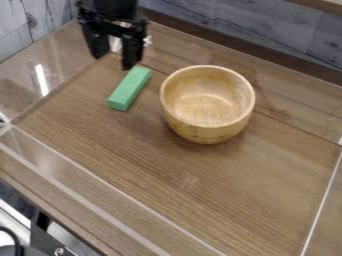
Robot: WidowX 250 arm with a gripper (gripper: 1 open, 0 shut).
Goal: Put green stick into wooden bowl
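Note:
The green stick (pixel 128 88) lies flat on the wooden table, left of the wooden bowl (pixel 207 103). The bowl stands upright and holds nothing. My gripper (pixel 114 52) hangs just behind and above the far end of the stick, its two dark fingers pointing down and spread apart, open with nothing between them. It does not touch the stick.
A clear acrylic wall (pixel 40 70) runs around the table, with low panes at the left and front edges. A grey plank wall stands behind.

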